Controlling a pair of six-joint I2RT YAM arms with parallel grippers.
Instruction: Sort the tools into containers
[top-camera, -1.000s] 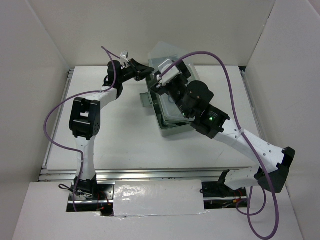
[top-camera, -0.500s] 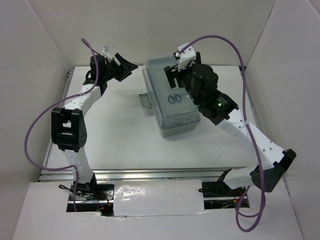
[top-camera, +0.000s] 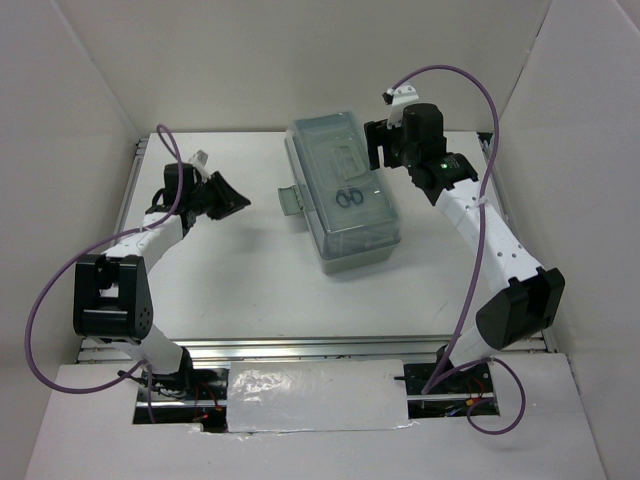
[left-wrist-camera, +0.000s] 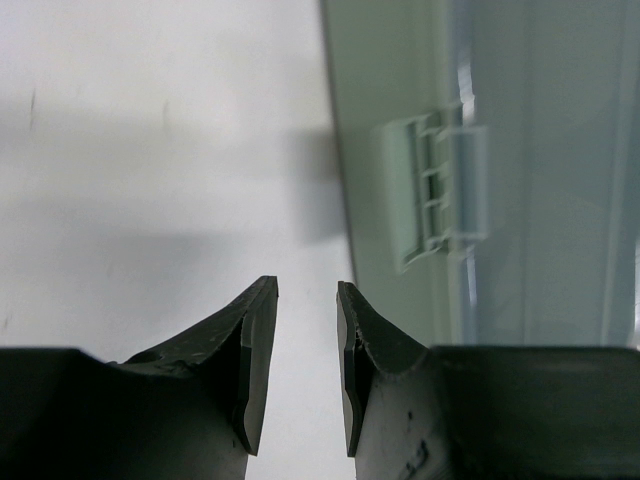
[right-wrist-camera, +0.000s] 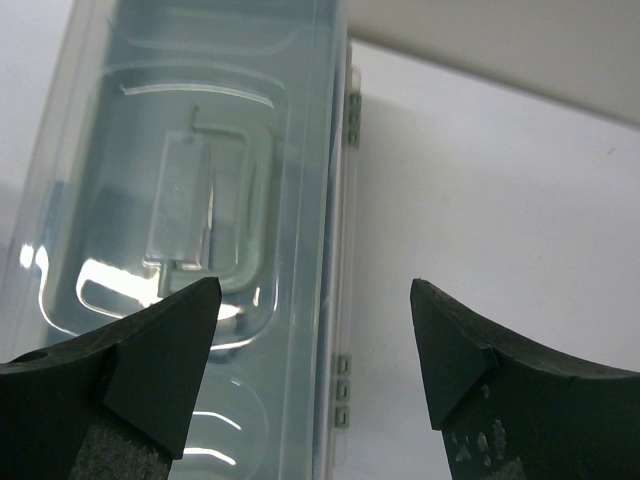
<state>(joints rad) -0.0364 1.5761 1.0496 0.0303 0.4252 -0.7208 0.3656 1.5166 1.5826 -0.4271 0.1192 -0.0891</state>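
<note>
- The white table (top-camera: 250, 290) carries the sage-green toolbox (top-camera: 352, 248) just right of centre, closed under its clear lid (top-camera: 335, 150).
- The right gripper (top-camera: 381, 146) hovers at the box's far right edge, jaws spread wide, empty.
- The left gripper (top-camera: 236, 199) is left of the box and apart from it, jaws narrowly parted, gripping nothing.
- The black-handled scissors (top-camera: 349, 197) lie inside, visible through the lid.
- The side latch (left-wrist-camera: 440, 190) faces the left gripper.
</note>
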